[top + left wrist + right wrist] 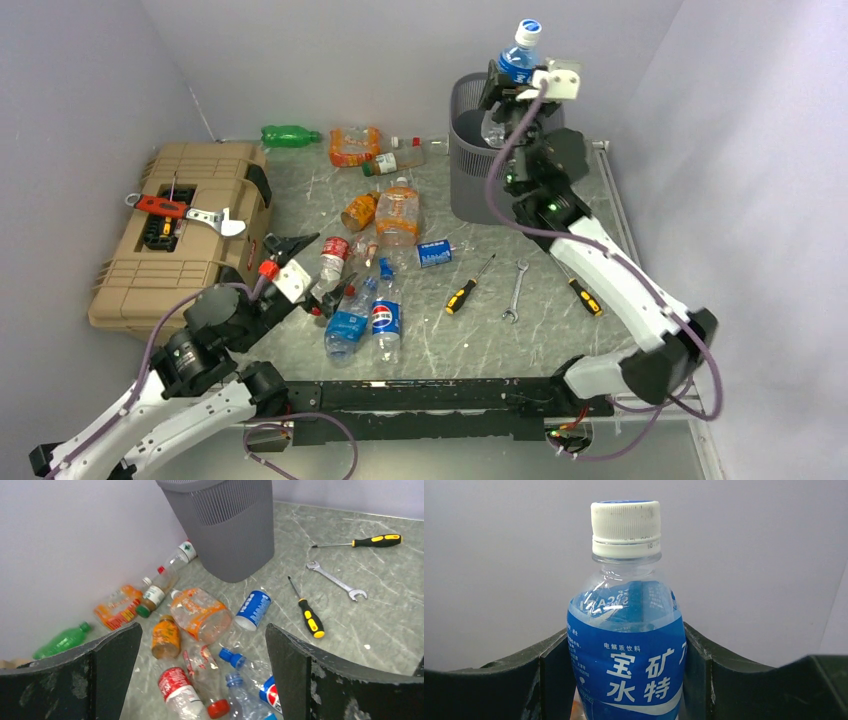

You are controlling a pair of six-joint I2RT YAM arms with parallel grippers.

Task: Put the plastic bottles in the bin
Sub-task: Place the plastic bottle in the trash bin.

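Note:
My right gripper (512, 88) (626, 652) is shut on an upright clear bottle (520, 58) (626, 605) with a blue label and a white cap. It holds the bottle just above the rim of the dark grey mesh bin (468, 160) (230, 530). My left gripper (312, 272) (202, 642) hangs open over a cluster of lying bottles: a red-labelled one (172, 685), a clear one with a red cap (210, 680), a blue-capped one (245, 662) and a Pepsi bottle (386, 315). Further back lie orange bottles (398, 212) (200, 612) and a green bottle (290, 135) (62, 641).
A tan toolbox (130, 270) with a red-handled wrench on its lid stands at the left. Two black-and-yellow screwdrivers (468, 288) (585, 297) and a spanner (515, 290) lie right of the bottles. Walls close in behind the bin.

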